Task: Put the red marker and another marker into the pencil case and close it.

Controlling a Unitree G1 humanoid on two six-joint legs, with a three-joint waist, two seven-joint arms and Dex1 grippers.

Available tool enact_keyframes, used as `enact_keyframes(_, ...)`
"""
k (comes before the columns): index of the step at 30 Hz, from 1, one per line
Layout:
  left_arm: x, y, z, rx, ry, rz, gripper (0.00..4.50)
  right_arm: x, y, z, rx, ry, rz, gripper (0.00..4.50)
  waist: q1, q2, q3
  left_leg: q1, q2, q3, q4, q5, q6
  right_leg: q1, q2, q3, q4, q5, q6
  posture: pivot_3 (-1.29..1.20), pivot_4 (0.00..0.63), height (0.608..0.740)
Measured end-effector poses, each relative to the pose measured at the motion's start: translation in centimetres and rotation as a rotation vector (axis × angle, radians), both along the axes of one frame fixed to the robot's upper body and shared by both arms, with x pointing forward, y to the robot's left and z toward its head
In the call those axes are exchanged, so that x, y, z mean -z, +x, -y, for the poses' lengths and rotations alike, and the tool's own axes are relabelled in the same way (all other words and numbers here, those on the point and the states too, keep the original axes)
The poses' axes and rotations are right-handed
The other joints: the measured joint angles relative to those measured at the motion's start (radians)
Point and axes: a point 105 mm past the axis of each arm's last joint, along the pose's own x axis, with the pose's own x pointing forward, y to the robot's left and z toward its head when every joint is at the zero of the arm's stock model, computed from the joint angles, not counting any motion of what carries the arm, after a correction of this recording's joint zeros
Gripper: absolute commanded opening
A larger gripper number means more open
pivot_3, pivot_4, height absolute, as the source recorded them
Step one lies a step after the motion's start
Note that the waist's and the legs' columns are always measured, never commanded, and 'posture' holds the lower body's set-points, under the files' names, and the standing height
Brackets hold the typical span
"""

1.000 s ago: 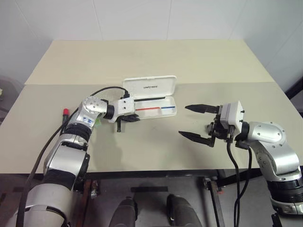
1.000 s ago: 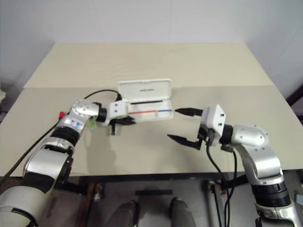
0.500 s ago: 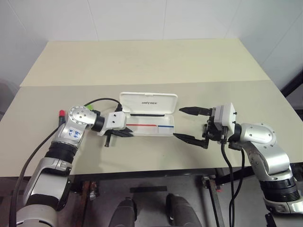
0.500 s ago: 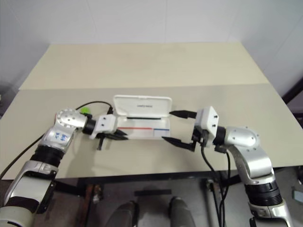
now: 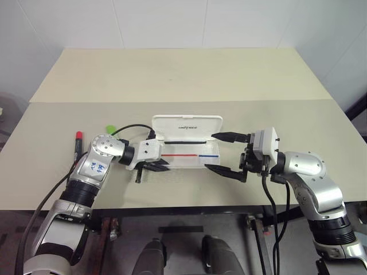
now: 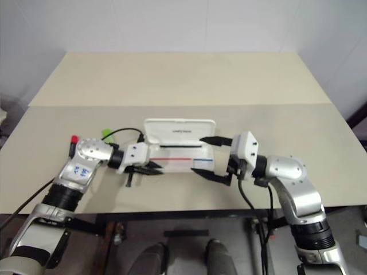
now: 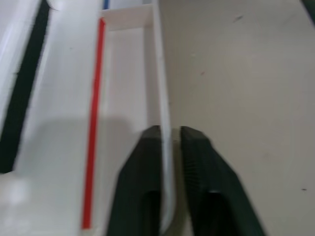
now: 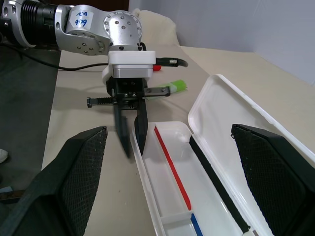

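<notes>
Red marker [image 5: 77, 139]: flat on the bench [image 5: 172, 74], near the left edge, red cap pointing away from the robot, well apart from the case. Light-green marker [image 5: 110, 128]: on the bench just right of the red marker, partly hidden behind the left arm and its black cable [image 5: 129, 128]. Left gripper [image 5: 156, 166]: at the left end of the pencil case [image 5: 189, 143], fingers [image 7: 142, 187] narrowly parted and straddling the near wall of the tray, one inside and one outside; not possible to tell whether pinching the wall or merely beside it. Pencil case: open at bench centre, lid upright at the far side, tray empty, red stripe [image 5: 174, 155] on the left and blue stripe [image 5: 209, 154] on the right. Right gripper [image 5: 222, 153]: at the right end of the case, pointing left, fingers spread wide, holding nothing, far fingertip by the lid, near fingertip by the front corner.
</notes>
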Motion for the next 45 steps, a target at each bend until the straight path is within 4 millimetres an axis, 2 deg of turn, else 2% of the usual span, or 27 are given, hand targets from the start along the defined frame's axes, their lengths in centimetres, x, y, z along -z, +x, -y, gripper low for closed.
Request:
enact_keyframes(9,0.0,-0.6,0.2,-0.007,-0.048,-0.023,4.45,0.0,0.1,0.1,0.003,0.001,-0.001,4.27,-0.001,0.000,0.000,0.000,0.000,0.000,0.000,0.000,0.000,0.000,0.000,0.000,0.000,0.000,0.000,0.00,0.150,0.740)
enact_keyframes(15,-0.2,-1.8,0.4,0.011,-0.124,-0.031,4.45,-0.1,0.3,-0.1,-0.003,0.009,0.008,4.27,-0.001,0.000,0.000,0.000,0.001,0.000,0.000,0.000,0.000,0.000,0.000,0.000,0.000,0.000,-0.001,0.00,0.150,0.740)
enact_keyframes(21,-1.2,-1.9,0.4,-0.059,-0.285,0.040,4.45,0.1,0.4,-0.2,-0.004,0.017,-0.002,4.27,0.000,0.000,0.000,0.000,0.000,-0.001,0.000,0.000,0.000,0.000,-0.001,0.000,0.000,0.000,-0.001,0.00,0.150,0.740)
enact_keyframes(26,-3.1,-2.3,0.1,-0.165,-0.495,0.125,4.45,0.4,0.4,-0.2,-0.007,0.017,-0.017,4.27,-0.002,0.000,0.000,0.000,0.001,0.000,-0.001,0.000,0.000,0.000,-0.002,0.000,0.000,0.000,-0.001,0.00,0.150,0.740)
enact_keyframes(28,-3.9,-2.6,-0.6,-0.241,-0.567,0.173,4.45,0.4,0.4,-0.2,-0.017,0.014,-0.020,4.27,-0.003,0.000,0.000,0.001,0.001,0.000,-0.001,0.000,0.000,0.000,-0.001,0.000,-0.001,0.000,-0.001,0.00,0.150,0.740)
enact_keyframes(31,-3.9,-4.5,-2.9,-0.448,-0.681,0.206,4.45,0.6,0.2,-0.4,-0.044,0.007,-0.027,4.27,-0.014,0.000,0.000,0.002,0.003,-0.003,-0.002,-0.002,0.000,0.000,-0.001,0.004,-0.001,0.000,-0.001,0.00,0.150,0.740)
enact_keyframes(34,-2.1,-6.3,-4.7,-0.632,-0.705,0.165,4.45,1.0,0.3,-0.2,-0.059,-0.003,-0.050,4.27,-0.018,0.000,0.000,0.002,0.003,-0.003,-0.002,-0.002,0.000,0.000,-0.002,0.004,-0.002,0.000,-0.001,0.00,0.150,0.740)
enact_keyframes(36,-2.0,-6.5,-5.9,-0.766,-0.740,0.196,4.45,1.1,0.4,-0.3,-0.077,-0.007,-0.056,4.27,-0.013,0.000,0.000,0.002,0.002,-0.002,-0.001,-0.002,0.000,0.001,-0.002,0.003,-0.002,0.000,0.000,0.00,0.150,0.740)
enact_keyframes(38,-1.7,-6.5,-8.8,-0.982,-0.748,0.273,4.45,1.1,0.5,-0.5,-0.101,-0.011,-0.056,4.27,-0.011,0.000,0.000,0.004,0.001,-0.001,0.000,-0.001,0.000,0.003,-0.002,0.003,-0.003,0.000,-0.003,0.00,0.150,0.740)
enact_keyframes(42,-1.7,-6.5,-12.7,-1.235,-0.738,0.378,4.45,1.2,0.7,-0.7,-0.119,-0.013,-0.059,4.27,-0.001,0.000,0.000,0.004,0.001,0.000,0.000,0.001,-0.001,0.003,-0.001,0.000,-0.003,-0.001,-0.007,0.00,0.150,0.740)
enact_keyframes(45,-1.6,-6.9,-16.3,-1.455,-0.711,0.462,4.45,1.2,0.7,-0.9,-0.133,-0.014,-0.063,4.27,0.000,0.000,0.000,0.003,0.001,0.000,0.000,0.001,-0.001,0.003,-0.001,0.000,-0.003,-0.001,-0.006,0.00,0.150,0.740)
